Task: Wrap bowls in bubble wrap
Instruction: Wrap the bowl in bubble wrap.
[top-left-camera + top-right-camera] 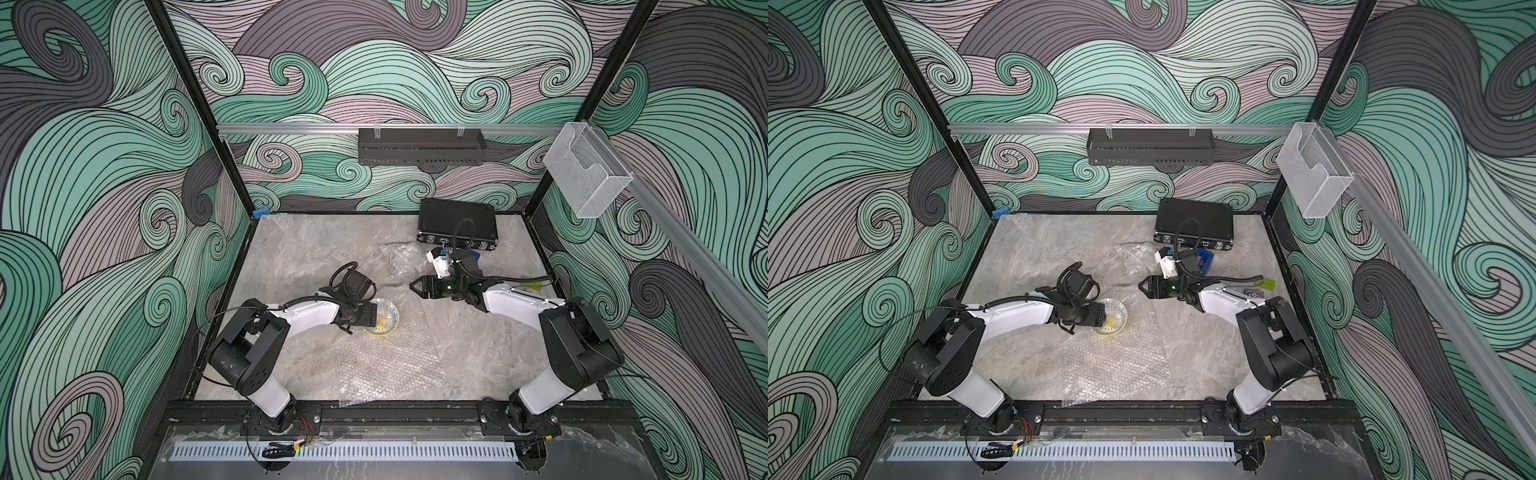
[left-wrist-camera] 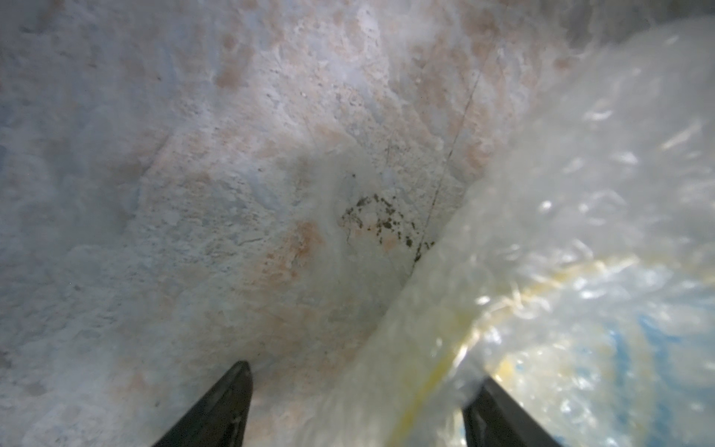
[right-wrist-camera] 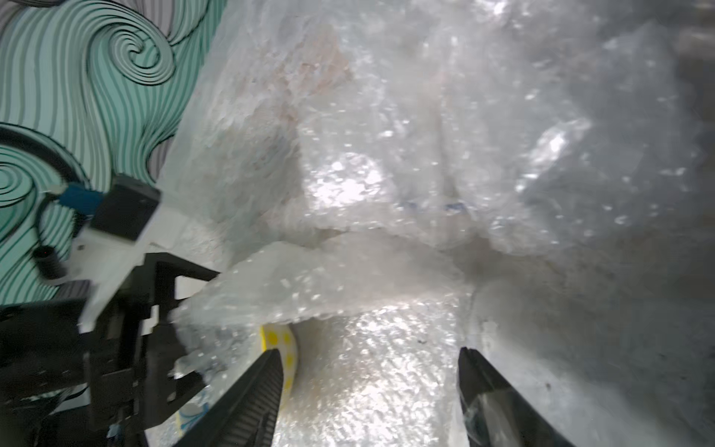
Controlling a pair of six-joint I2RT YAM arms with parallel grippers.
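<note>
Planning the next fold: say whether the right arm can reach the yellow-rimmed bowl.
Probably yes: the right arm, jaws open, hangs near the bowl, nothing standing between; the left arm crowds only its far side.

Quantity in view:
- bowl [image 1: 388, 320]: one, centre of frame in both top views.
- bubble wrap: two pieces. One flat sheet [image 1: 390, 365], lower centre; one crumpled bundle [image 1: 401, 259], above centre.
- robot arms: two, left arm [image 1: 307, 316] and right arm [image 1: 511, 299].
- black case [image 1: 457, 224]: one.
- wall tray [image 1: 419, 145]: one.
- clear holder [image 1: 586, 174]: one.
</note>
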